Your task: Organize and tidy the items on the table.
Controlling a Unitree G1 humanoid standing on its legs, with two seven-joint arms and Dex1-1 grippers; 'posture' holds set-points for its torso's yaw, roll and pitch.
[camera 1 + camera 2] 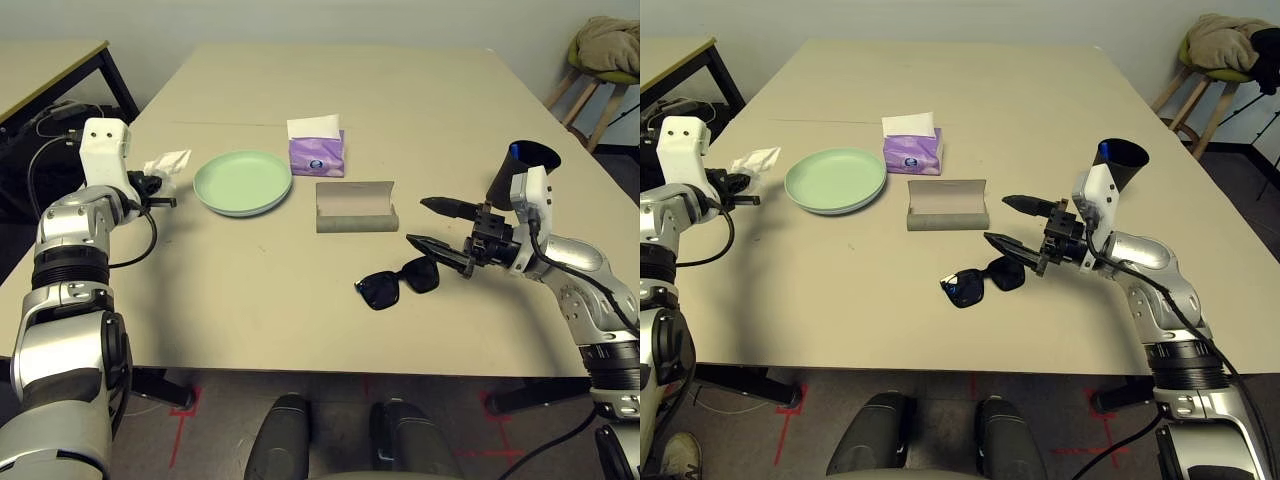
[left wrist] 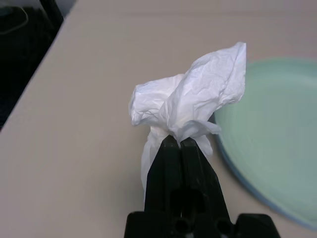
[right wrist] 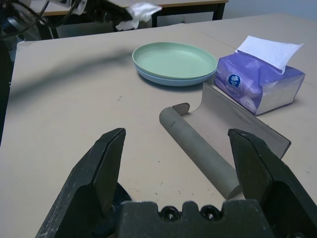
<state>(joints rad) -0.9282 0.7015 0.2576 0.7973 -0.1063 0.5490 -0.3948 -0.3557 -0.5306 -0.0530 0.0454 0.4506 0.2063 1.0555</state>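
The left gripper (image 2: pixel 181 144) was pinched tight on the crumpled white tissue (image 2: pixel 190 104), holding it up off the big beige table (image 1: pixel 250 290), just beside the stacked plates. The tissue looked very light and soft. It would squash and flop, so a pinch on its bunched-up bottom, as here, seemed a good hold. A loose corner might tear or slip out.

The pale green plate (image 1: pixel 243 182) sat on top of a light blue plate (image 3: pixel 163 82), whose rim peeked out below. They looked hard and smooth, so I think they would be slippery and best taken by the rim.

The right gripper (image 1: pixel 441 226) stood wide open and empty, just over the black sunglasses (image 1: pixel 397 282) lying near the front edge. The glasses looked thin and easy to break. The middle bridge or the frame seemed the safest place to hold, not the lenses.

The grey long glasses case (image 1: pixel 356 207) lay open just behind them, stiff and light. The purple tissue box (image 1: pixel 317 152) stood behind the case. A black cup (image 1: pixel 517 172) with a blue inside rim stood behind the right arm.
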